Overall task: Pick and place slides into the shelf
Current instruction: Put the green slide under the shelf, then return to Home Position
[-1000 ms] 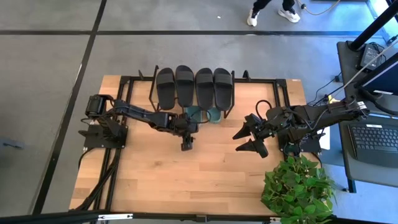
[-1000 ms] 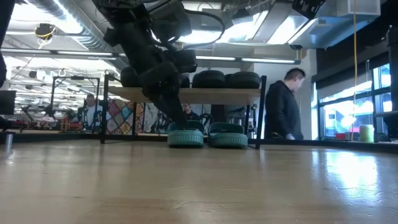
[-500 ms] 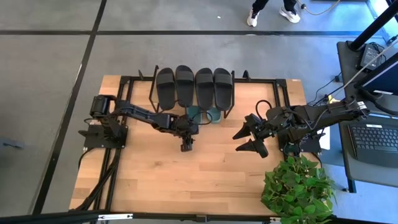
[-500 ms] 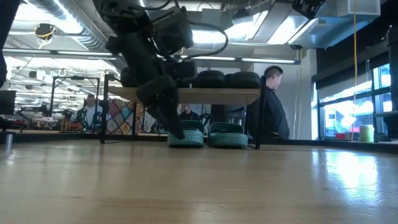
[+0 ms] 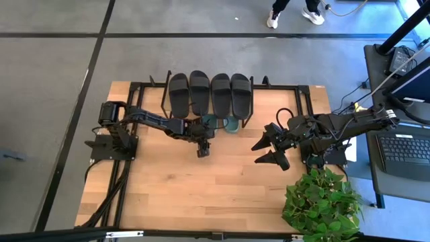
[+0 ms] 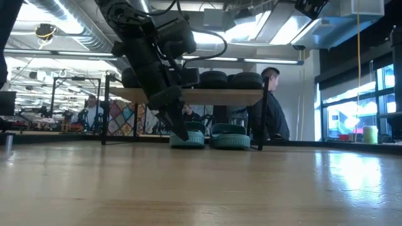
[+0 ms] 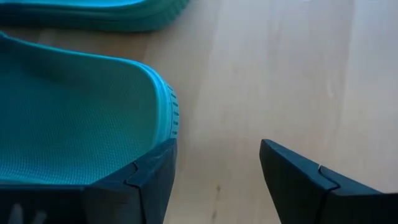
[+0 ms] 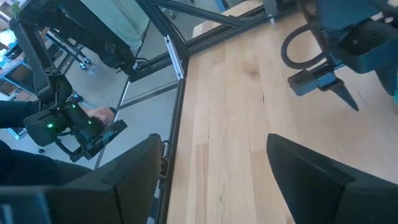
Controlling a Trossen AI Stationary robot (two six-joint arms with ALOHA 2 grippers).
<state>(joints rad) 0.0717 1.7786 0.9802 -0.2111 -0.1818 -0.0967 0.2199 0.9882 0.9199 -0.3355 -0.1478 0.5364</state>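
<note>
Several black slides lie side by side on the shelf's plank top. Two green slides rest sole-down on the table under the shelf, their near ends sticking out. My left gripper is open, slanting down at the near end of the left green slide. Bare table shows between its fingers, and one finger stands at the slide's rim. My right gripper waits open above the table's right part. My left gripper has one finger right at the rim of the green slide's near end. I cannot tell whether the finger touches it. The slide lies flat on the table, beside the fingers rather than between them.
A potted plant stands at the table's near right corner, and a laptop sits on a side stand to the right. Black frame rails border the table's far part. A person stands behind the shelf. Bare wood lies toward the near edge.
My left gripper has moved a little toward the far edge and the green slides, sinking slightly, its fingers still open. The person behind the shelf has walked leftward in the low view. The slides have stayed where they were.
</note>
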